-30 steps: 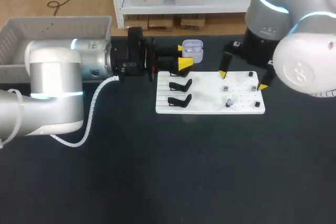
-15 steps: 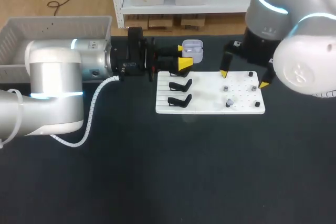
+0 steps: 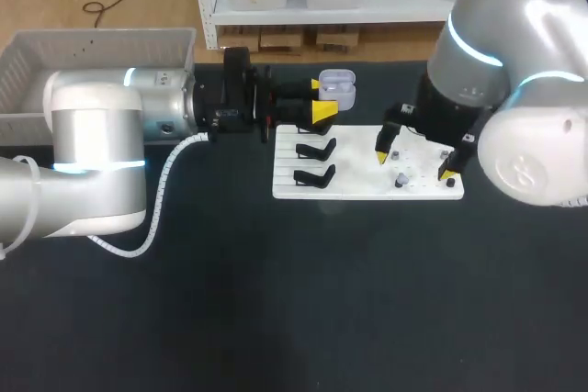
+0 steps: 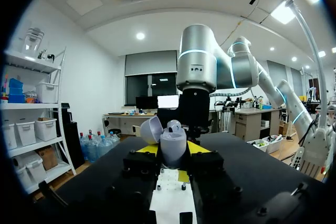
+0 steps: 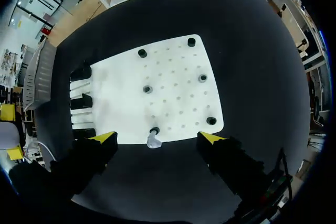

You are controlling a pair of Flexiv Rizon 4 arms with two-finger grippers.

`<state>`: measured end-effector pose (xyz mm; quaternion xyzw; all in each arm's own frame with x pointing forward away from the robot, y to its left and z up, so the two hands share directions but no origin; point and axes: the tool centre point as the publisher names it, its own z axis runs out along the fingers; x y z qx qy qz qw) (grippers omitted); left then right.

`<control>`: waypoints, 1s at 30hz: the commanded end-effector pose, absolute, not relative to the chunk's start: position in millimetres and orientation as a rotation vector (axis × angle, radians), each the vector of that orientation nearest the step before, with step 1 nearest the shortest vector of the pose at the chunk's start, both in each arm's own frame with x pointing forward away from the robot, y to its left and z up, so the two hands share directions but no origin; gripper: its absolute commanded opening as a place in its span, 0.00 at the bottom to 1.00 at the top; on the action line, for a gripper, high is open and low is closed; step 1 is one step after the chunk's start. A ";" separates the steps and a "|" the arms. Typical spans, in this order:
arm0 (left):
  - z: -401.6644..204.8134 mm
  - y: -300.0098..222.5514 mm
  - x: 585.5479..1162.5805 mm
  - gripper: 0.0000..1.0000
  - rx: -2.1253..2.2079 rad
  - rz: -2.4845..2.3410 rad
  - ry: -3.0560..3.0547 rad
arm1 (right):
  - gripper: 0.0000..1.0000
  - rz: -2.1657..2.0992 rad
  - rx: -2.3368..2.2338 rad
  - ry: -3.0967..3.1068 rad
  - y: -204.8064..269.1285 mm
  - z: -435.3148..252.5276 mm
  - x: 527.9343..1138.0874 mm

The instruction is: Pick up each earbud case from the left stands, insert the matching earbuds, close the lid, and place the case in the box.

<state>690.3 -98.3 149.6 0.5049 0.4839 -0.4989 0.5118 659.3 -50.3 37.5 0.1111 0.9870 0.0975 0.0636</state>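
Observation:
A white earbud case (image 3: 337, 87) with its lid up is held past the back edge of the white board (image 3: 358, 188), with my left gripper (image 3: 319, 98) shut on it. In the left wrist view the case (image 4: 172, 144) stands between the yellow fingertips (image 4: 147, 149), and a small rounded piece shows at its mouth. My right gripper (image 3: 413, 163) hangs open over the board's right half, just above a grey earbud (image 3: 401, 180). In the right wrist view that earbud (image 5: 153, 140) lies between the wide-open fingers of my right gripper (image 5: 158, 138), at the board's near edge.
Two black stands (image 3: 316, 162) on the board's left part hold nothing. Small black pegs (image 5: 142, 53) dot the board's right part. A light grey box (image 3: 92, 48) sits at the table's back left, behind my left arm.
My right arm has come forward and down over the board, bringing its open fingers around the grey earbud. The left arm and the case have not moved.

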 end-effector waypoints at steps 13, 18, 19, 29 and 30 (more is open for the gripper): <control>149.0 -98.7 688.9 0.00 1.211 -1.195 1.164 | 0.43 0.292 0.265 2.981 -46.6 34.4 653.2; 149.0 -98.7 688.9 0.00 1.211 -1.195 1.164 | 0.45 0.258 0.295 2.995 -44.2 29.0 653.5; 149.0 -98.7 688.9 0.00 1.211 -1.195 1.164 | 0.45 0.256 0.296 2.995 -43.8 27.6 653.6; 149.0 -98.7 688.9 0.00 1.211 -1.195 1.164 | 0.36 0.235 0.303 3.008 -40.6 20.7 655.9; 149.0 -98.7 688.9 0.00 1.211 -1.195 1.164 | 0.34 0.233 0.304 3.009 -40.6 19.5 656.3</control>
